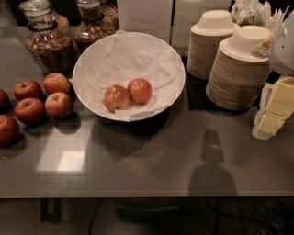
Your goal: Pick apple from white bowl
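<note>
**While the hand (275, 110) hangs at the right edge, the apple (139, 90) lies in the white bowl (182, 78)**

Where the view ends on the right, the hand shows as pale yellow blocks above the counter (151, 165). Part of it is cut off by the edge. Whether it is open or closed cannot be told. It is well apart from the white bowl and touches no fruit.

Just left of the hand stand two stacks of beige bowls (236, 73), side by side. Each is topped by one bowl turned upside down.

Further left, past the stacks, the white bowl sits on the counter, wide and shallow, lined with crinkled white paper (124, 55). Two apples lie in it toward the near side, touching each other. The apple with the even orange-red skin is the right one of the pair. The paler apple (116, 97), streaked yellow and pink, is on the left and slightly nearer.

Left of the bowl, a group of darker red apples (30, 110) rests on the bare counter, one of them just beside the bowl's rim. Behind them are two glass jars (48, 43) with brown contents. Pale sheets (143, 13) stand upright behind the bowl; whether they carry any writing cannot be told.
</note>
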